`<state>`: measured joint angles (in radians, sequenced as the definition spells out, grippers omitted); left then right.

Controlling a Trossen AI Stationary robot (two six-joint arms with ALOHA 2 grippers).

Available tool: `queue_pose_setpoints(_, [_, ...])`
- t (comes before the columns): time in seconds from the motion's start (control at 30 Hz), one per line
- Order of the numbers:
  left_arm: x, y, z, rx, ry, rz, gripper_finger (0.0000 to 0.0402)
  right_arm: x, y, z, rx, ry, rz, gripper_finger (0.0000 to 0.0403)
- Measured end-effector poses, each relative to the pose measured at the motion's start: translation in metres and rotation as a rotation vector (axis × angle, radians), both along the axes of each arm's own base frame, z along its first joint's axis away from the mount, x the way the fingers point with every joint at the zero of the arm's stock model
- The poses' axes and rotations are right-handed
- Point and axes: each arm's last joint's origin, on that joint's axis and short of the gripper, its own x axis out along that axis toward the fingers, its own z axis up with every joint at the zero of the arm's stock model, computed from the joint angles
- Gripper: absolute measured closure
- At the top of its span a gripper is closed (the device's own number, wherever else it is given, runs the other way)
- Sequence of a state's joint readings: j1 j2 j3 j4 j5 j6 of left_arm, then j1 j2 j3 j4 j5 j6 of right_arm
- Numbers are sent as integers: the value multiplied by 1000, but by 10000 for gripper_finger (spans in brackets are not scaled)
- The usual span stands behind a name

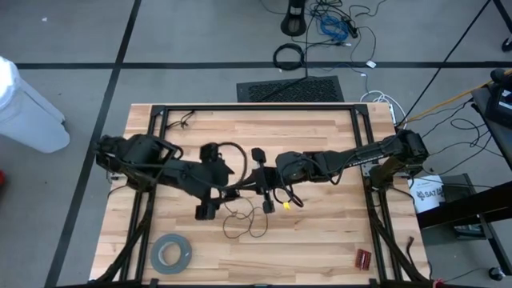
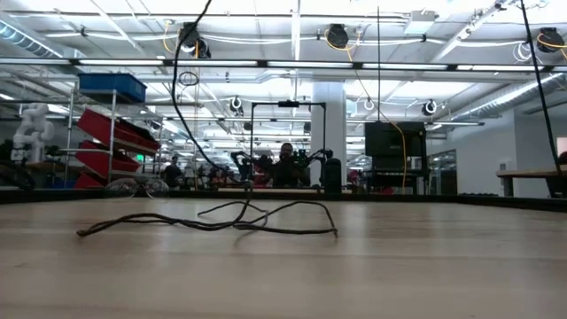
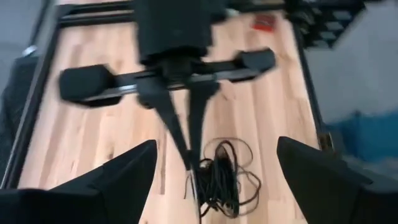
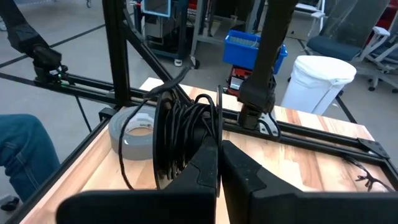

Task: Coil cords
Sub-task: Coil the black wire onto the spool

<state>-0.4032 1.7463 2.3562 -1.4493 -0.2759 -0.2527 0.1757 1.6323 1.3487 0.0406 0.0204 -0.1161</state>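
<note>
Mid-table, cords (image 1: 244, 220) trail toward front edge from right end effector (image 1: 258, 194).

Two dark jointed arms; matte black claw fingers (image 3: 124, 180), wedge-shaped, tapering; black cabling along links.

A robotics lab or industrial workshop. A wooden tabletop (image 1: 320, 232) in a black metal frame (image 1: 256, 107) stands on a grey floor (image 1: 72, 32) marked with dark lines. Behind it stretches a large open hall with ceiling strip lights (image 2: 292, 62), red and blue storage bins (image 2: 111, 106), pillars (image 2: 330, 124) and other workstations.
</note>
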Motion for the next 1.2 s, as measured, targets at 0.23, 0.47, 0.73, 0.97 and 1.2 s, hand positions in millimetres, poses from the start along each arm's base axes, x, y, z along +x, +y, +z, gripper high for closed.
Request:
queue_pose_setpoints(0.23, [-19, -47, -2, 9, -116, 193, 63, -2, 0, 1, 21, 8, -9, 403])
queue_pose_setpoints(0.47, [-35, -139, -37, 112, -352, 368, 63, -3, 3, 2, 39, 12, -7, 403])
queue_pose_setpoints(0.73, [-18, -212, -115, 168, -532, 498, 63, -5, 3, 4, 47, 12, -7, 403])
queue_pose_setpoints(0.97, [8, -227, -156, 173, -631, 588, 63, -29, 3, 25, 18, 13, -73, 403])
queue_pose_setpoints(1.2, [33, -244, -190, 49, -741, 686, 63, -70, 10, 52, -17, 19, -131, 403])
